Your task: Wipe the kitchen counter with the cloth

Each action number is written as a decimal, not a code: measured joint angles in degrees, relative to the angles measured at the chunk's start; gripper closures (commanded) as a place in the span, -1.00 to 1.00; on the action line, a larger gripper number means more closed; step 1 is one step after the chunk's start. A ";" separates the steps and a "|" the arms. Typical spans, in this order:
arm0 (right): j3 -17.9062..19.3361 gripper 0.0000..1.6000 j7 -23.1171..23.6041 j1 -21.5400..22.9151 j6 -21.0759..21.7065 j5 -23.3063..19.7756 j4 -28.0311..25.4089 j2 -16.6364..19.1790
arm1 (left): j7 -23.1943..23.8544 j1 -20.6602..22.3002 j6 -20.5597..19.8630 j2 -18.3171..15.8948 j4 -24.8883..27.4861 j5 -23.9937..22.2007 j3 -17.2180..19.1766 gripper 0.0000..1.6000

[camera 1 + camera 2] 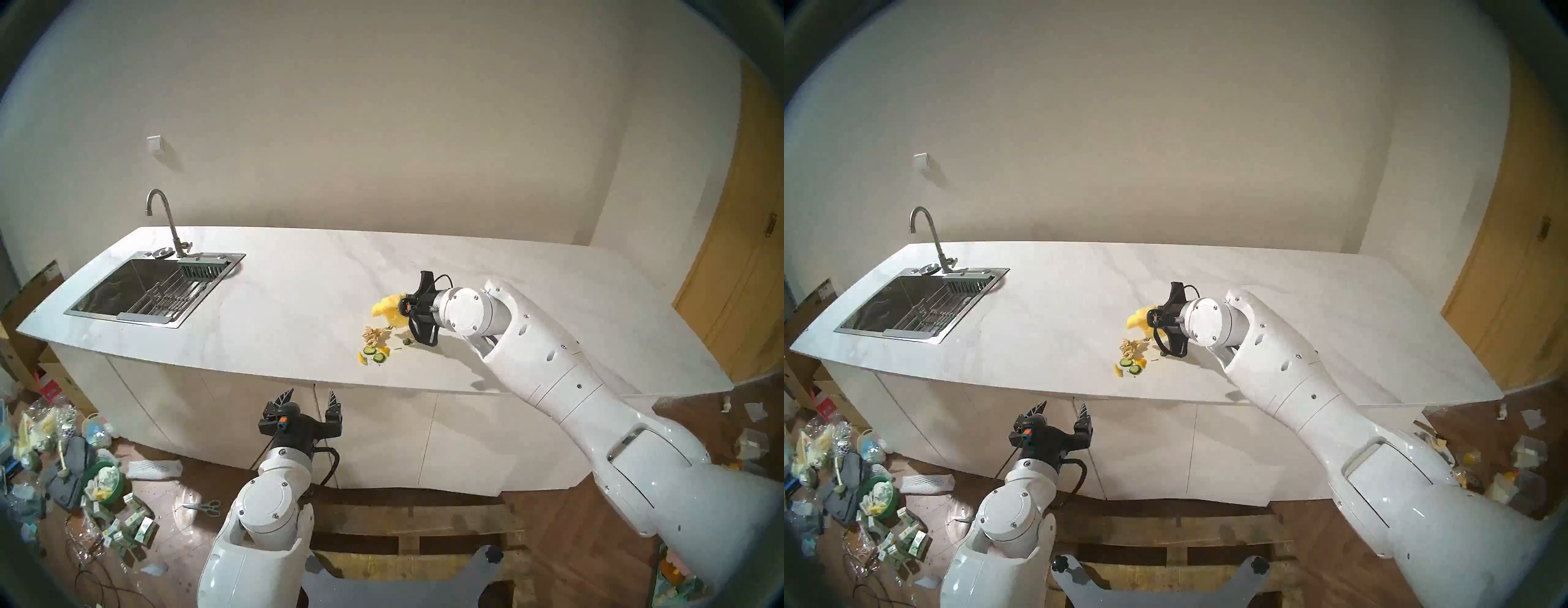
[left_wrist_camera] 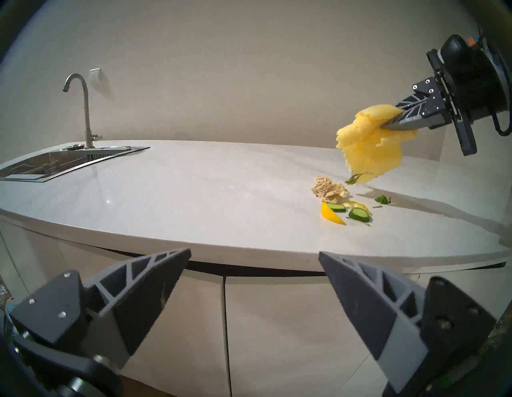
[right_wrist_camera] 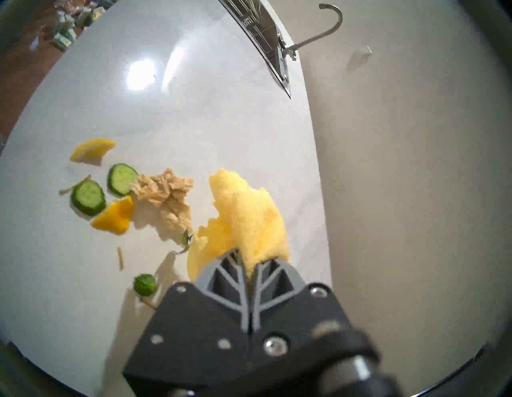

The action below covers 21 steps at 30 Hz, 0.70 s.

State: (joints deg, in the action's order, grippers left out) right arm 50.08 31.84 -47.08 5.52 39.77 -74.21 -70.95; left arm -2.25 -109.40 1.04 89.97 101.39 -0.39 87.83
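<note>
The bright yellow cloth (image 1: 387, 309) (image 2: 368, 149) (image 3: 243, 219) hangs bunched from my right gripper (image 1: 401, 308) (image 2: 388, 122) (image 3: 248, 263), which is shut on it above the white marble-look kitchen counter (image 1: 297, 305). In the left wrist view the cloth's lower edge hangs just over the slab. A green leaf scrap (image 2: 353, 178) clings to that edge. My left gripper (image 1: 309, 399) (image 2: 253, 259) stands open and empty below the counter's front edge, in front of the white cabinet fronts (image 1: 382, 433).
Beside the cloth lie a beige heap of shreds (image 1: 373, 335) (image 3: 163, 194), cucumber slices (image 3: 88, 196), yellow fruit wedges (image 3: 92, 149) and small green bits (image 3: 144, 284). The steel sink (image 1: 148, 288) with its faucet (image 1: 163, 220) sits at the counter's left end. Clutter covers the floor (image 1: 85, 467).
</note>
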 measured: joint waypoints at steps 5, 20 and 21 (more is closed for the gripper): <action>0.93 1.00 -3.77 -1.83 2.48 2.81 -3.75 1.36 | 0.00 0.00 0.00 0.00 0.01 0.00 0.00 -1.00; 4.97 1.00 0.47 -11.20 15.95 4.02 -10.22 7.05 | 0.01 -0.02 0.00 -0.01 0.13 0.00 -0.02 -1.00; 5.10 1.00 0.74 -11.85 16.81 4.02 -10.48 7.34 | 0.01 -0.02 0.00 -0.01 0.13 0.00 -0.02 -1.00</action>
State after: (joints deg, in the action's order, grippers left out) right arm 55.19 32.58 -58.93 22.32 43.79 -84.69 -63.61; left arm -2.24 -109.42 1.04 89.97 101.52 -0.39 87.81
